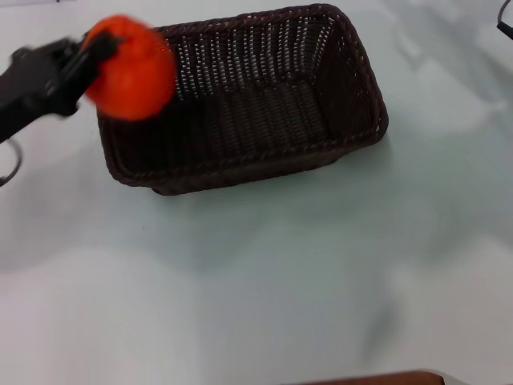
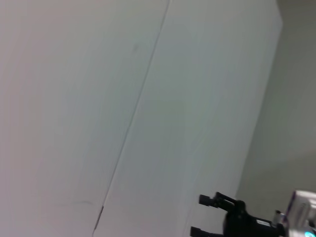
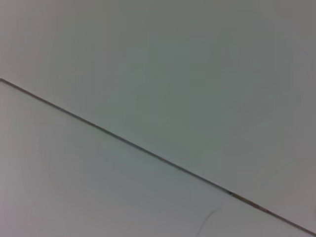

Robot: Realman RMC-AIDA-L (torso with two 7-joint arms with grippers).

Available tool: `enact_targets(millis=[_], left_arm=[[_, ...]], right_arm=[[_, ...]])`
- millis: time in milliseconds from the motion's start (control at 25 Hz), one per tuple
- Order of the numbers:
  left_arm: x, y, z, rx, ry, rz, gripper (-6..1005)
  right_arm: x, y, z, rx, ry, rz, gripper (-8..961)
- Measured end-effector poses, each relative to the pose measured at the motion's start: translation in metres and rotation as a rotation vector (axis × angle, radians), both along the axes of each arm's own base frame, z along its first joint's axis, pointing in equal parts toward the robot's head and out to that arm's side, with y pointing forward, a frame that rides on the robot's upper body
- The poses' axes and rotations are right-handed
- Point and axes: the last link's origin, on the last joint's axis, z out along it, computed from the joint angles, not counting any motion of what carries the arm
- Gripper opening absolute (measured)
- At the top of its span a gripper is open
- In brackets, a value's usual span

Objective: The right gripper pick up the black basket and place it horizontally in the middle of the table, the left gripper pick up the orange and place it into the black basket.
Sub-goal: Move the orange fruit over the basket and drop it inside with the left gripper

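The black basket (image 1: 357,76) lies lengthwise across the middle of the white table (image 1: 272,281), open side up and empty. My left gripper (image 1: 98,46) comes in from the left and is shut on the orange (image 1: 136,76), holding it in the air over the basket's left rim. My right gripper shows far off in the left wrist view (image 2: 201,215), its two fingers apart and holding nothing. Only a black sliver of that arm (image 1: 506,24) shows at the head view's top right corner, well away from the basket.
A brown edge (image 1: 377,377) shows at the bottom of the head view. A thin seam (image 3: 148,150) runs across the wall in the right wrist view, and also in the left wrist view (image 2: 133,118).
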Motion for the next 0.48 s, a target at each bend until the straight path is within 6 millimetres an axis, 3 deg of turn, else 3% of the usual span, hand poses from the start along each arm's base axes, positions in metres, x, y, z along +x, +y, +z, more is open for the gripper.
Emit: enact_targets(millis=[200,440,480], left_arm=[[0.015,0.02,-0.017,0.022,-0.012,0.069,124],[0.021,0.025,-0.021,0.03,-0.031,0.085,165],[0.021,0.026,-0.021,0.036,-0.036,0.086,276]], right_arm=[[-0.002,-0.001,-0.004,-0.002,-0.003,0.006,889],[-0.005,-0.003,-0.013,-0.009,-0.007,0.015,889],[-0.005,-0.003,-0.015,-0.012,-0.009,0.019,889]])
